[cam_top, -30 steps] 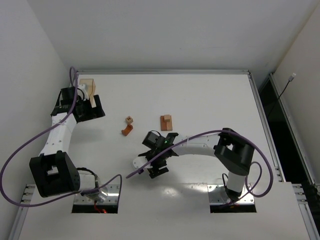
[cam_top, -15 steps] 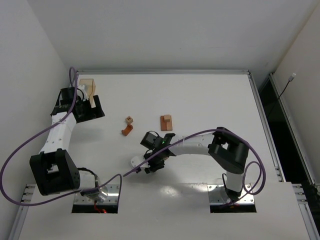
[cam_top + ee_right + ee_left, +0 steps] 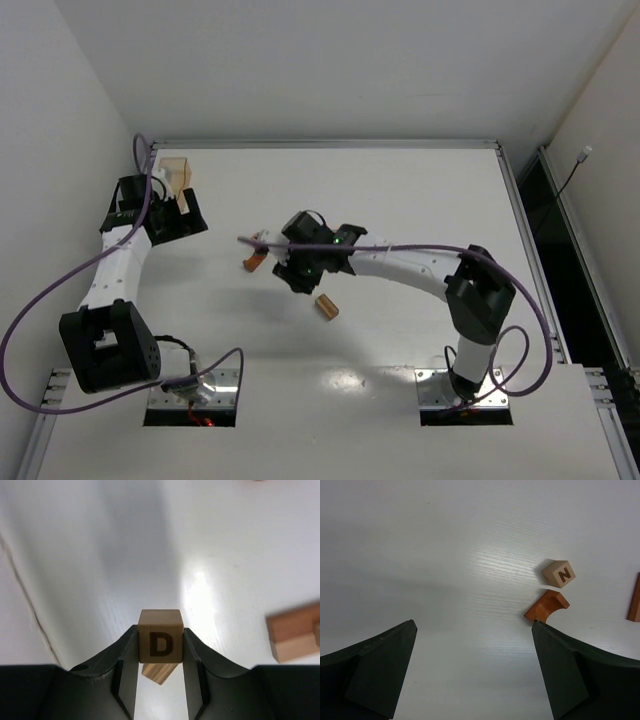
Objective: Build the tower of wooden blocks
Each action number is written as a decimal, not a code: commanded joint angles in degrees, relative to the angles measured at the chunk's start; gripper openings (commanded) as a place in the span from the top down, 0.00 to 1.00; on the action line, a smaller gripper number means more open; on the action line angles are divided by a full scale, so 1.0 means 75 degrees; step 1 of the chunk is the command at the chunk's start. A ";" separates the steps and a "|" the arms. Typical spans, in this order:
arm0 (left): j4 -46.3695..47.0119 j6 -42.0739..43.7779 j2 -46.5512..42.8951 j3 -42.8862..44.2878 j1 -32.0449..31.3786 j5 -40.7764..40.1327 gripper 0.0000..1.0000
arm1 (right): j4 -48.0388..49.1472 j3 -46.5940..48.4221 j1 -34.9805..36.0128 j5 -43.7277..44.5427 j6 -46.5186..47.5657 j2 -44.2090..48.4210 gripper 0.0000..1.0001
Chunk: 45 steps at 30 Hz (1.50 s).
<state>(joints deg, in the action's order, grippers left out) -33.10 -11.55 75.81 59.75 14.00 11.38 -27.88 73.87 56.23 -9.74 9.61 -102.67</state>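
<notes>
Fingers [image 3: 112,667] of the right gripper [image 3: 160,635] are found clamped on the D cube [image 3: 160,645], held above the table [image 3: 225,555]; left gripper [image 3: 474,630] spread wide, empty; N cube [image 3: 559,573], arch piece [image 3: 547,606] & one bar lie loose, but a cube stands on a red-brown bar, so the tower is judged started, remaining stacking o/s

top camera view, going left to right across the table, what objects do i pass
amber box → arch piece → loose wooden block; left out: the D cube, hidden under the right arm in that view
</notes>
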 commanded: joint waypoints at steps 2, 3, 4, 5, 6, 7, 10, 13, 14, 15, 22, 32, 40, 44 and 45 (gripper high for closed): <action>0.0347 -0.0171 -0.0440 -0.0079 0.0114 0.0089 0.00 | -0.1191 0.1503 -0.0651 0.1369 -0.3769 -0.0851 1.00; 0.0347 -0.0171 -0.0440 -0.0079 0.0114 0.0089 0.00 | -0.1390 0.1669 -0.1024 0.1369 -0.4136 -0.1085 1.00; 0.0347 -0.0171 -0.0440 -0.0079 0.0114 0.0089 0.00 | -0.1752 0.1822 -0.1249 0.1206 -0.4477 -0.1528 1.00; 0.0266 -0.0171 -0.0440 -0.0079 0.0114 0.0089 0.00 | -0.1883 0.1939 -0.1483 0.1007 -0.4840 -0.1707 1.00; 0.0265 -0.0171 -0.0440 -0.0079 0.0114 0.0089 0.00 | -0.1884 0.1940 -0.1775 0.0773 -0.5191 -0.1709 1.00; 0.0265 -0.0171 -0.0440 -0.0079 0.0114 0.0019 0.00 | -0.1757 0.1824 -0.1859 0.0933 -0.5311 -0.1709 1.00; 0.0265 -0.0100 -0.0440 -0.0079 0.0114 0.0018 0.00 | -0.1662 0.1706 -0.2047 0.1719 -0.5698 -0.1638 1.00; 0.0347 -0.0100 -0.0358 -0.0150 0.0114 0.0018 0.00 | -0.1732 0.1799 -0.2130 0.2257 -0.5944 -0.1568 1.00; 0.0347 -0.0100 -0.0277 -0.0150 0.0114 0.0088 0.00 | -0.1836 0.1916 -0.2130 0.2387 -0.6038 -0.1568 1.00; 0.0347 -0.0100 -0.0183 -0.0150 0.0114 0.0089 0.00 | -0.1838 0.1917 -0.2223 0.2388 -0.6108 -0.1568 1.00; 0.0418 -0.0100 0.0064 -0.0079 0.0114 0.0159 0.00 | -0.1838 0.2175 -0.2223 0.2529 -0.6250 -0.1708 1.00; 0.0418 -0.0100 0.0064 -0.0010 0.0114 0.0299 0.00 | -0.1324 0.2175 -0.2364 0.2599 -0.6320 -0.1791 1.00; 0.0418 -0.0030 0.0134 -0.0009 0.0114 0.0370 0.00 | -0.1147 0.2175 -0.2364 0.2868 -0.6530 -0.1931 1.00; 0.0418 0.0040 0.0134 -0.0009 0.0114 0.0440 0.00 | -0.0936 0.2081 -0.2364 0.2961 -0.6531 -0.1931 1.00; 0.0418 0.0040 0.0134 -0.0009 0.0114 0.0440 0.00 | -0.0854 0.2011 -0.2364 0.2962 -0.6531 -0.1931 1.00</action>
<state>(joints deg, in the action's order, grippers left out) -31.57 -12.01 76.93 58.70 14.09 13.56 -37.58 87.90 38.76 10.61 -37.85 -117.05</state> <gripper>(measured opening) 0.995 0.313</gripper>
